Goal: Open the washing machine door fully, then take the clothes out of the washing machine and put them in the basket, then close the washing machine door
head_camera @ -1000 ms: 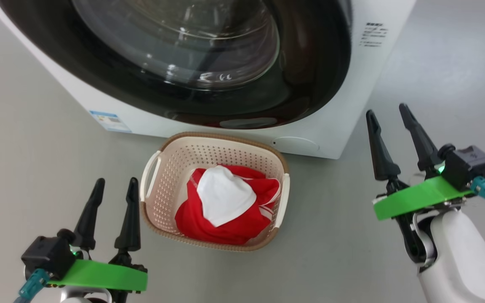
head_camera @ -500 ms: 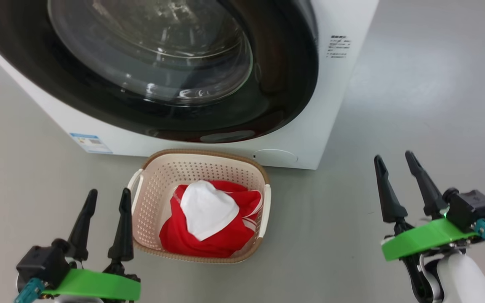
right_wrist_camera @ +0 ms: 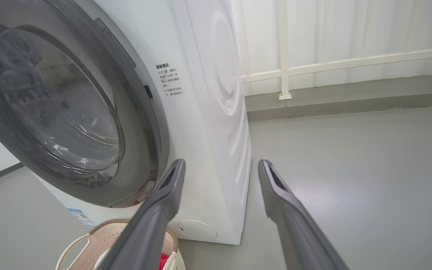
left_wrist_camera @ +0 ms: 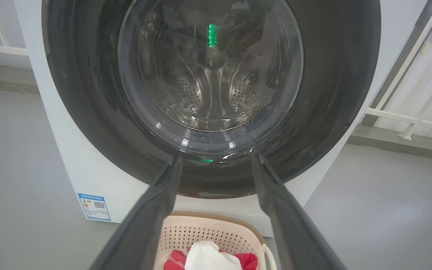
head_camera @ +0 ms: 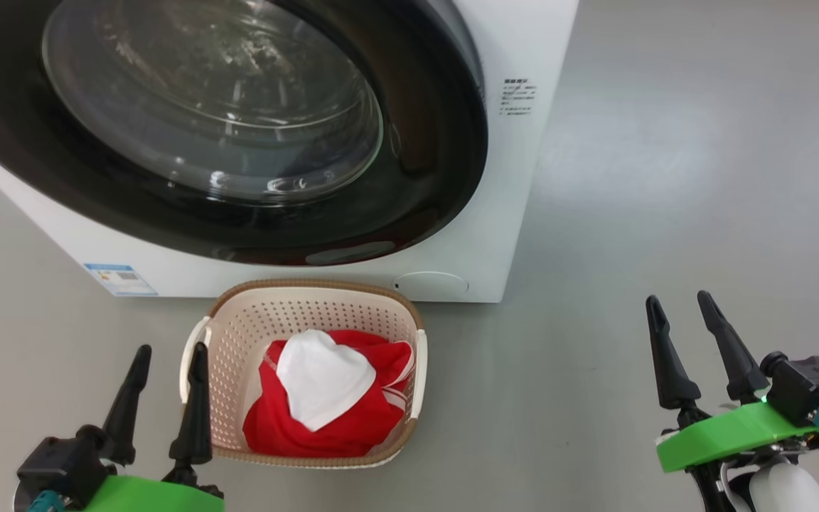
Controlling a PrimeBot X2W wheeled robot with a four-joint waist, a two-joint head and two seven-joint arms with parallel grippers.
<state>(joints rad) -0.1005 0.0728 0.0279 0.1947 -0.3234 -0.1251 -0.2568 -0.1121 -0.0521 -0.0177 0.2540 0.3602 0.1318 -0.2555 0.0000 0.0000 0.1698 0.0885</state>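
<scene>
The door [head_camera: 225,121] sits flush on the washer [head_camera: 516,185] front. Whether its latch has caught cannot be told. Seen through it in the left wrist view, the drum [left_wrist_camera: 208,86] looks like bare steel, no red. The clothes [head_camera: 324,419] lie heaped in the basket [head_camera: 310,288], a white panel on top. The basket stands on the floor [head_camera: 630,213] just in front of the washer, below the door.

Risks, as judged:
- The door may be pushed to without being latched, so it could spring ajar.
- The inner finger of the left gripper [head_camera: 171,348] stands just beside the basket's left handle [head_camera: 185,355]. A swing toward the basket would knock or drag it.
- A garment tucked deep in the drum would go unseen from here.

Pose: both arms are low, one on either side of the basket, fingers pointing up toward the washer. The left gripper is spread wide with nothing between its fingers. The right gripper [head_camera: 678,297] is likewise wide and empty, well apart from basket and washer, over bare floor.
</scene>
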